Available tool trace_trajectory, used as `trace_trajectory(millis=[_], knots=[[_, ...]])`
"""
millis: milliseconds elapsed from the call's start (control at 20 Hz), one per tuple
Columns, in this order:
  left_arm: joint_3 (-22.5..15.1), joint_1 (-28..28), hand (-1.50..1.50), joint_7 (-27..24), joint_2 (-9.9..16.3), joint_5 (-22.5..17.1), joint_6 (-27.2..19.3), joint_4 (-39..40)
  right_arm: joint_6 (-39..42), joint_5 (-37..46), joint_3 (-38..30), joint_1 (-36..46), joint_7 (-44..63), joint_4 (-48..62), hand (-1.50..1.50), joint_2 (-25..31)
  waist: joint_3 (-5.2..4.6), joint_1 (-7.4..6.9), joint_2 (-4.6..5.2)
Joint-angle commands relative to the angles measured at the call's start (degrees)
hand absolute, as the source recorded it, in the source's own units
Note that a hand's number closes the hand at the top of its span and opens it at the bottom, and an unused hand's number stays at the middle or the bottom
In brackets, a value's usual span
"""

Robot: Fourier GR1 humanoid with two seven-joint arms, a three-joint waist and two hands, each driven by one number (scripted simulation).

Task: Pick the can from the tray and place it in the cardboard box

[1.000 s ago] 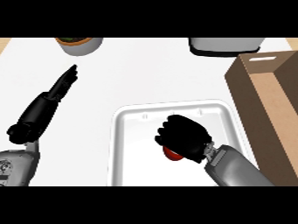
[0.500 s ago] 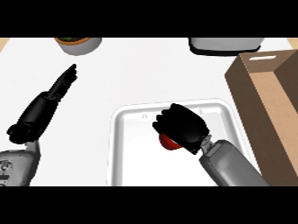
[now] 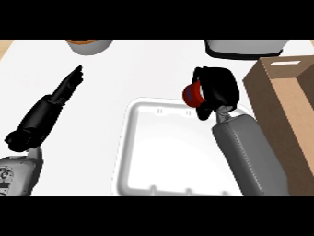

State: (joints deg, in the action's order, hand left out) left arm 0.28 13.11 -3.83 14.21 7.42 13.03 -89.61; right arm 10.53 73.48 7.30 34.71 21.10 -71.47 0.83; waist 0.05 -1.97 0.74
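The right hand (image 3: 217, 87) is holding the can (image 3: 193, 93) aloft, fingers curling round it, above the far edge of the white tray (image 3: 160, 152) and just beside the cardboard box (image 3: 292, 110). To do this step well, the can should be travelling rightward, clearing the box wall before lowering. The can is showing red, mostly hidden. The left hand (image 3: 67, 85) is resting with fingers straight.

Surface: flat white counter top (image 3: 139, 69) — wood edges at both sides.
Centre: white rectangular plastic tray (image 3: 135, 156).
Right: open brown cardboard box (image 3: 302, 120).
Far edge — orange-rimmed grey plant pot, grey-white appliance with a black base (image 3: 246, 48).
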Motion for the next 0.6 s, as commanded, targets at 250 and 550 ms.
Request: trace_trajectory(millis=[250,550], knots=[[-0.09,-0.23,0.0,1.8,-0.31,-0.03,0.41,-1.1,-3.8,3.28,-1.73,20.91,21.3,6.86,1.5,-0.82,-0.07,0.38,-0.79],[1.17,1.99,0.0,1.13,-0.18,0.43,-0.4,1.82,-11.19,6.7,-10.14,25.16,33.33,4.35,1.5,0.4,-0.05,1.58,-0.73]])
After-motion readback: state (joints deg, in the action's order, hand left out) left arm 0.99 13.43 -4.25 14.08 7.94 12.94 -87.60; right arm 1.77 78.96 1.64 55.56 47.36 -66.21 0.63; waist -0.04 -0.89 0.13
